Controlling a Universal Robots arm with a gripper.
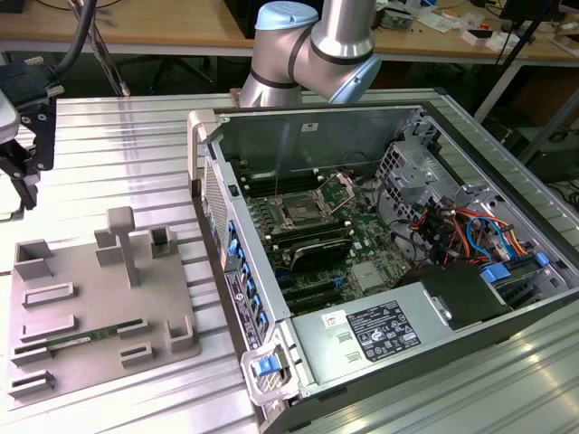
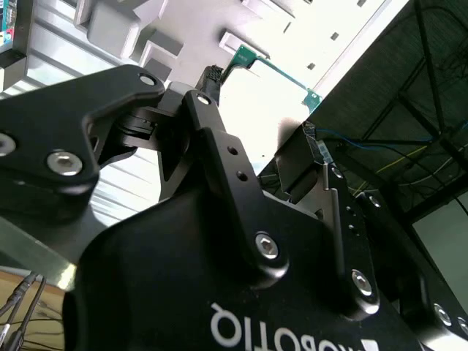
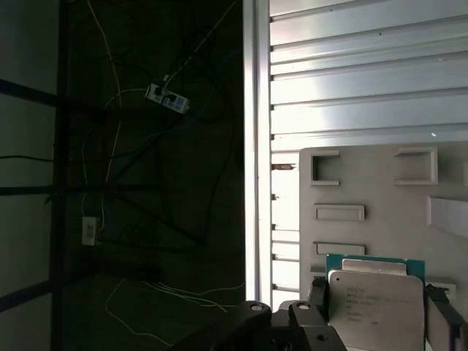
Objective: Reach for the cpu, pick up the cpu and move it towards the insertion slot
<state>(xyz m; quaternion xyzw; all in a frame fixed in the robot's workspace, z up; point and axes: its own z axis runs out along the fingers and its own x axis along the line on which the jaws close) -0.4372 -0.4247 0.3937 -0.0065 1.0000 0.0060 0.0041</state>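
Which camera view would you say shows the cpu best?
The first wrist view: the cpu turns its silvery face to the camera. The second wrist view catches its green edge. In the exterior view it is too small to tell at the gripper.

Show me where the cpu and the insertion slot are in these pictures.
cpu (image 3: 376,303): first wrist view, on the middle of its silvery metal face.
insertion slot (image 1: 297,215): exterior view, on the dark middle of the socket.
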